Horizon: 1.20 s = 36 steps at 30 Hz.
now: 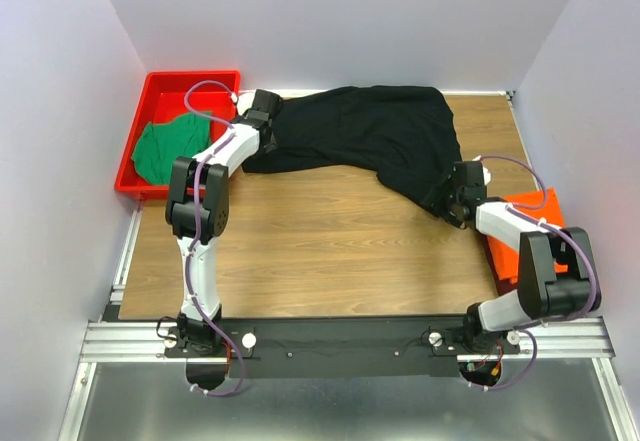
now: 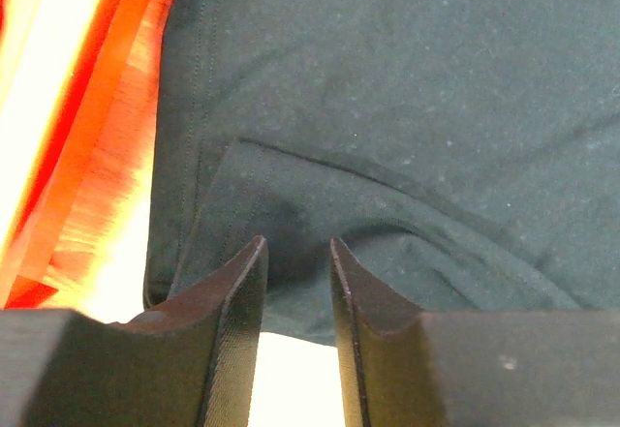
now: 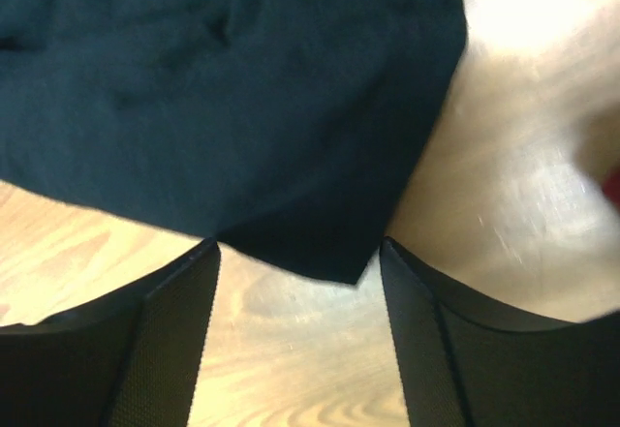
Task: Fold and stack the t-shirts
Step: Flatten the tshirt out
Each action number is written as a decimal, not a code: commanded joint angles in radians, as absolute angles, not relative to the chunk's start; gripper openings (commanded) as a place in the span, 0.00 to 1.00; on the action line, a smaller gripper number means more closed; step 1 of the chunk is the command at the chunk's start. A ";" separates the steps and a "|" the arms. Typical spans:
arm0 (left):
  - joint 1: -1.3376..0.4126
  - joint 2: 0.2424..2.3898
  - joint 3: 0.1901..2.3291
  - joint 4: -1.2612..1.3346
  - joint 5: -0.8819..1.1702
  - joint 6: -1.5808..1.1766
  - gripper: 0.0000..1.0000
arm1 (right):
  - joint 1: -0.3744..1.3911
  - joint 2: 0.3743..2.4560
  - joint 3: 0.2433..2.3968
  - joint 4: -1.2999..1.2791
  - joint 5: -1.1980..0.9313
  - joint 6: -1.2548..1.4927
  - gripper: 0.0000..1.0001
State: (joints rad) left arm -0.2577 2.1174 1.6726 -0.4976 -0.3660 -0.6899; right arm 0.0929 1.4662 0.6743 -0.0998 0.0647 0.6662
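The black t-shirt [image 1: 365, 131] lies spread, a little rumpled, at the back middle of the table. My left gripper [image 1: 268, 133] is at its left edge. In the left wrist view the gripper [image 2: 295, 243] has its fingers a narrow gap apart over a fold of the black cloth [image 2: 407, 107], with bare table showing between them. My right gripper [image 1: 450, 201] is at the shirt's near right corner. In the right wrist view it [image 3: 298, 245] is wide open, and that corner [image 3: 329, 253] lies between the fingertips. The green t-shirt [image 1: 165, 149] is bunched in the red tray. The orange t-shirt [image 1: 530, 216] lies at the right edge, partly under my right arm.
The red plastic tray [image 1: 190, 76] stands at the back left, right beside my left gripper, and shows in the left wrist view [image 2: 58, 156]. White walls close in the back and both sides. Bare wooden table [image 1: 340, 251] lies in front of the black shirt.
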 commanded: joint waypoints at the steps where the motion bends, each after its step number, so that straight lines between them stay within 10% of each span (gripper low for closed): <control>1: -0.264 2.138 1.652 -0.489 -0.402 -0.670 0.35 | 0.098 1.523 0.689 -0.041 0.114 0.695 0.70; 10: -0.264 2.126 1.634 -0.476 -0.370 -0.637 0.00 | 0.097 1.471 0.804 -0.090 0.097 0.680 0.01; 34: -0.264 1.821 1.301 -0.356 -0.241 -0.644 0.00 | 0.009 1.227 0.985 -0.380 0.150 0.609 0.01; 36: -0.264 1.838 1.356 -0.368 -0.256 -0.640 0.14 | 0.003 1.238 0.988 -0.382 0.175 0.603 0.01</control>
State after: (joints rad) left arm -0.2577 1.8332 1.2892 -0.3916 -0.2592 -0.6395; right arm 0.0189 1.2507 0.9478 -0.3447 0.1093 0.6304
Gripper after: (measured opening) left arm 0.060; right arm 0.008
